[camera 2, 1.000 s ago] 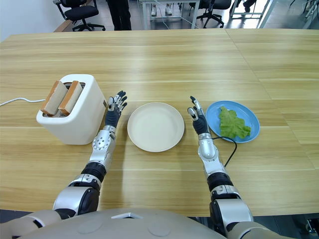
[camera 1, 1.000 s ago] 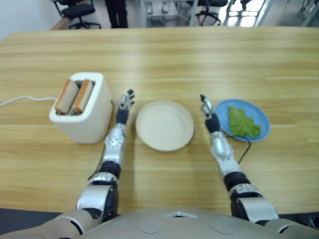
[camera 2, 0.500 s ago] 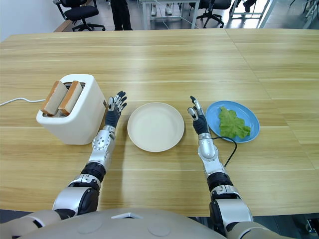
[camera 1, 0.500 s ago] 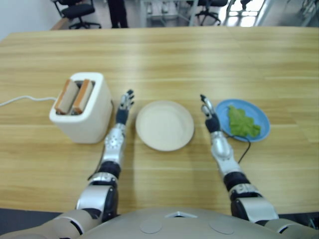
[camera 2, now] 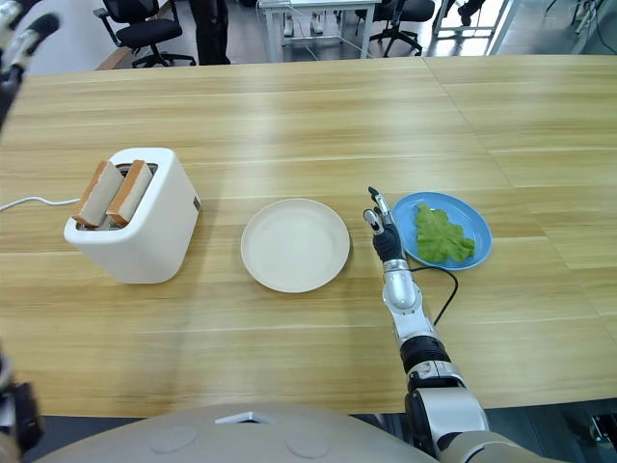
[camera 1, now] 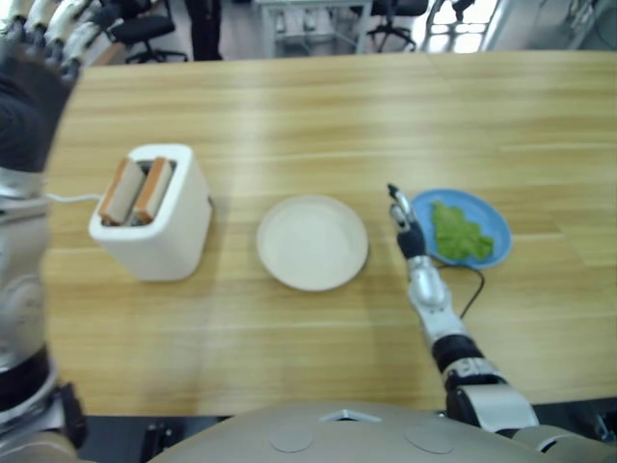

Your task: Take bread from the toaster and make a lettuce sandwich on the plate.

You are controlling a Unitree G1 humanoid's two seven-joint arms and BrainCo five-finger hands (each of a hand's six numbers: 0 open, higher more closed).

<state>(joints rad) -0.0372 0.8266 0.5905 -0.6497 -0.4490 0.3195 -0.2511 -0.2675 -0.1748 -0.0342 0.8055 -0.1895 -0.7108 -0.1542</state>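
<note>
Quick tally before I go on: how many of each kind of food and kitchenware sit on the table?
Toaster: 1
Bread slices: 2
Plates, cream and blue: 2
Lettuce: 1
Total: 6

Toaster, plate and dish are set in a row across the table (camera 2: 289,116).

The toaster (camera 2: 135,227) is placed at the left, with two bread slices (camera 2: 113,193) stood side by side in its slots and a cord (camera 2: 29,204) led off to the left edge. The plate (camera 2: 295,244) is set in the middle, and the dish (camera 2: 479,230) to its right, with lettuce (camera 2: 439,233) laid on it. The right hand (camera 2: 381,230) is found between plate and dish, near both. The left hand (camera 1: 39,77) is held high at the far left, above the table. Chairs (camera 2: 145,14) are seen beyond the far edge.
</note>
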